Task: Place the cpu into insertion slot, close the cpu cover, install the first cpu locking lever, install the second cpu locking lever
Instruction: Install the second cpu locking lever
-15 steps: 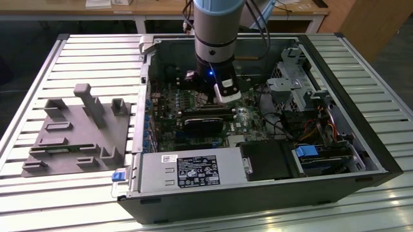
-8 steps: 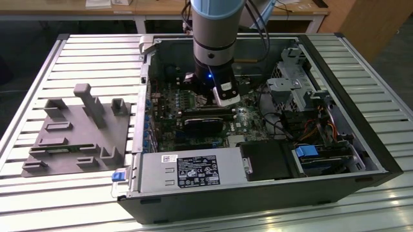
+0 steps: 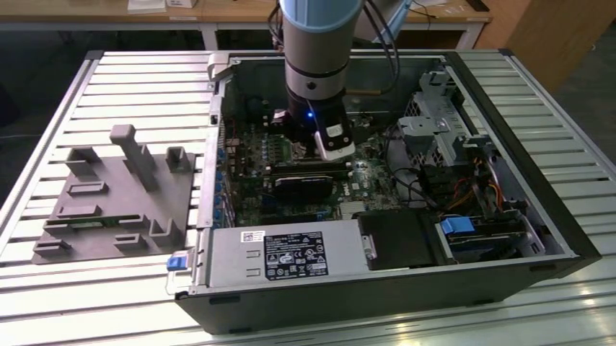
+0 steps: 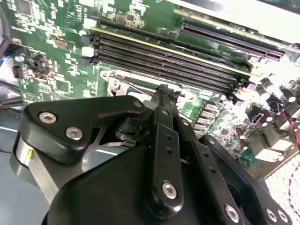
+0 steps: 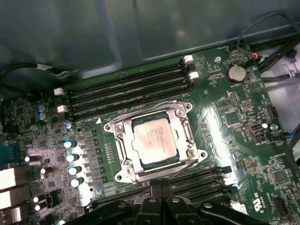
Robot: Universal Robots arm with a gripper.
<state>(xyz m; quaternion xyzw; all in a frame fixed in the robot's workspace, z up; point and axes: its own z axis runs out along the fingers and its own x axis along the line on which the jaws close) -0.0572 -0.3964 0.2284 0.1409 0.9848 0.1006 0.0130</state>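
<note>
Inside the open computer case, the gripper is hovering just beside the insertion slot, its fingers pressed together on nothing. Seen in the first wrist view, the cpu is sitting in the slot, with the cpu cover lying down around it.

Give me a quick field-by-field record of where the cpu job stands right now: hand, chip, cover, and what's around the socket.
hand: fingertips together, holding nothing visible, hanging just off the socket's edge
cpu: lying flat inside the insertion slot, pale face up
cpu cover: down around the chip, framing it
levers: thin wire rods lie along the socket's edges; whether they are latched cannot be told
memory slots: long black rows on both sides of the socket
setting: motherboard inside an open computer case
</note>
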